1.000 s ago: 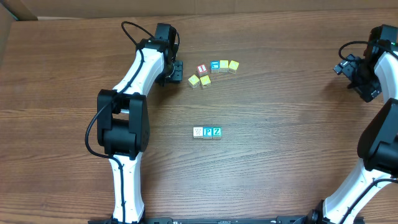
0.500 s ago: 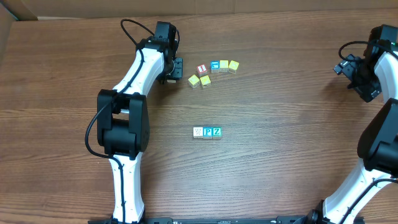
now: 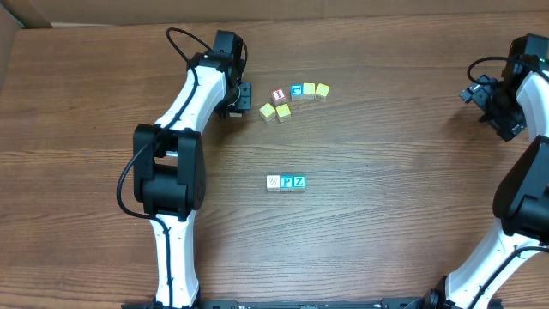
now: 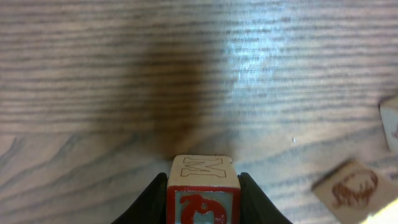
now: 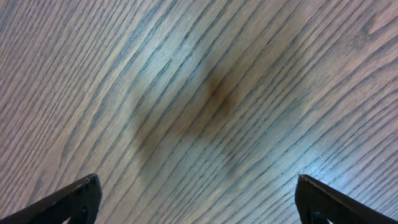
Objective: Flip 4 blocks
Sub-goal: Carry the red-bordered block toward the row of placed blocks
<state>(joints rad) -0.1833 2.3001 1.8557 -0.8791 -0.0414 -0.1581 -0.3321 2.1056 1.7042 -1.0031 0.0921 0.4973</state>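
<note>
Left arm (image 3: 199, 81) stretched from base toward far edge, white forearm angled up and right. Left gripper (image 3: 244, 93) at its tip, pointing down. Its fingers (image 4: 152, 198) pressed against both sides of block (image 4: 202, 190) (red face toward wrist camera). Right arm (image 3: 521, 202) folded up at right edge, wrist bent back toward left. Right gripper (image 3: 474, 93) spread wide, fingers (image 5: 78, 200) out at the bottom corners of the wrist view.

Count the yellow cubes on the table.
4. Rightmost yellow cube beside its neighbour, both right of the blue cube; a pair sits just below the red cube. The left arm may hide others.
</note>
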